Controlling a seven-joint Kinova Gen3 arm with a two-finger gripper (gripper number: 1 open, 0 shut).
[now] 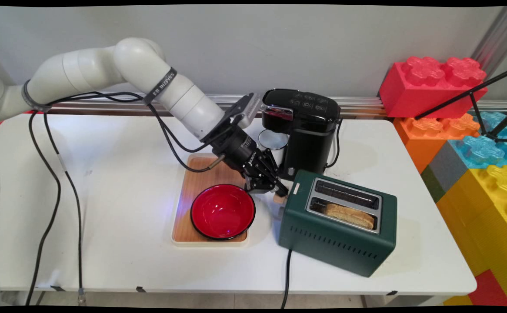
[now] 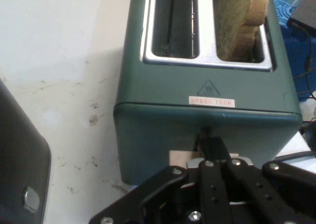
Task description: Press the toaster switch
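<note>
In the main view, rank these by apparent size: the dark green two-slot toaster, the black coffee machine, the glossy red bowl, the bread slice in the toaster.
1. Dark green two-slot toaster, though it also sits nearest the camera.
2. Black coffee machine.
3. Glossy red bowl.
4. Bread slice, only partly showing.

Your main view is evenly and brightly lit from overhead — soft shadows fall just beside the toaster (image 1: 338, 221) and the coffee machine (image 1: 303, 130) on the surface (image 1: 105, 174). The red bowl (image 1: 222, 211) carries a faint sheen. The hand view is slightly soft — the tool's (image 2: 212, 150) linkage at bottom is darkest.
</note>
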